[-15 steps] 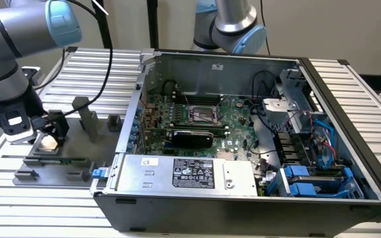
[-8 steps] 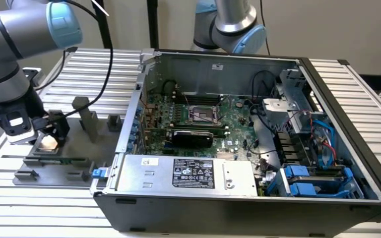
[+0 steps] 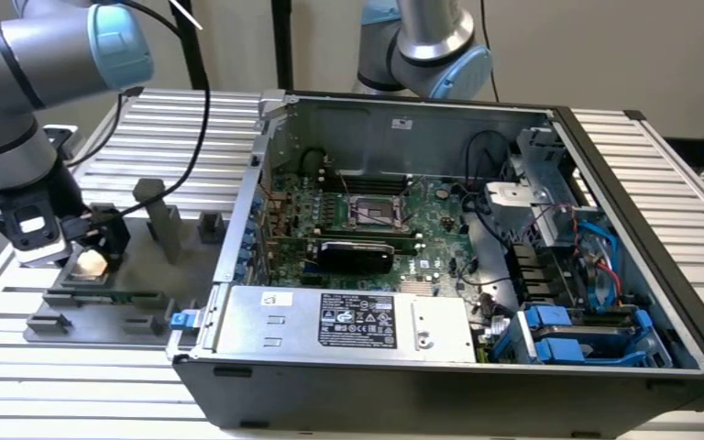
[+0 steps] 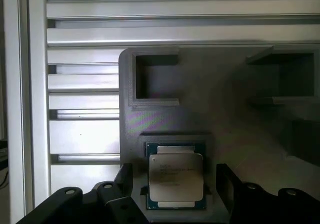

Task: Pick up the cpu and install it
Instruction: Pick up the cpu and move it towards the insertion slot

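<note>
The cpu lies flat, metal lid up, seated in a shallow pocket of the grey holder, which rests on the slatted table at the exterior view's left, beside the open computer case and well apart from the empty socket on the board inside it.

The gripper hangs directly over that pocket with its jaws spread wide and holding nothing. The two dark fingers stand one on each of two opposite sides of the chip, so the chip sits squarely in the gap between them, roughly centred. A sliver of holder shows between each finger and the nearest chip edge (so no contact yet, as far as the wrist view lets me judge).

The chip is close to square, and its edges run parallel to the inner faces of the fingers rather than skewed. How far above the chip the fingertips stand I cannot tell.
</note>
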`<state>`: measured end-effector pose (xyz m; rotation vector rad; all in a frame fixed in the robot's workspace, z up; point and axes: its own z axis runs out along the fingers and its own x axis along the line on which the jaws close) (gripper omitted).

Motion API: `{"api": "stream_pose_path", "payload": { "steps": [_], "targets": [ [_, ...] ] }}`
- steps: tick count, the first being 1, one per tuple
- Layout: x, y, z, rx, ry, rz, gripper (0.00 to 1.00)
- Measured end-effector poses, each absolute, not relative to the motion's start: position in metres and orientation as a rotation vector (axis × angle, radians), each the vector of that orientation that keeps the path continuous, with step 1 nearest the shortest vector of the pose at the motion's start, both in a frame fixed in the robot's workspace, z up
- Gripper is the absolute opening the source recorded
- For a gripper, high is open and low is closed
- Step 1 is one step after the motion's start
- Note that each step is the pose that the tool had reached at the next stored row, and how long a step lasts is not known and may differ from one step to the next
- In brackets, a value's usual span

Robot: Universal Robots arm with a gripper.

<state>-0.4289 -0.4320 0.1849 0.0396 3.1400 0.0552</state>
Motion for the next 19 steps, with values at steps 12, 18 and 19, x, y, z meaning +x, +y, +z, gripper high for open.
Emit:
{"api": "stream_pose_path", "payload": {
  "steps": [12,18,19],
  "targets": [
    [-0.4266,-0.4321,0.1846,0.039,3.14,0.055,0.75],
    [-0.4265,-0.432,0.1845,0.04,3.142,0.055,0.68],
    [-0.4266,-0.4319,0.1845,0.04,3.143,0.055,0.68]
  ]
}}
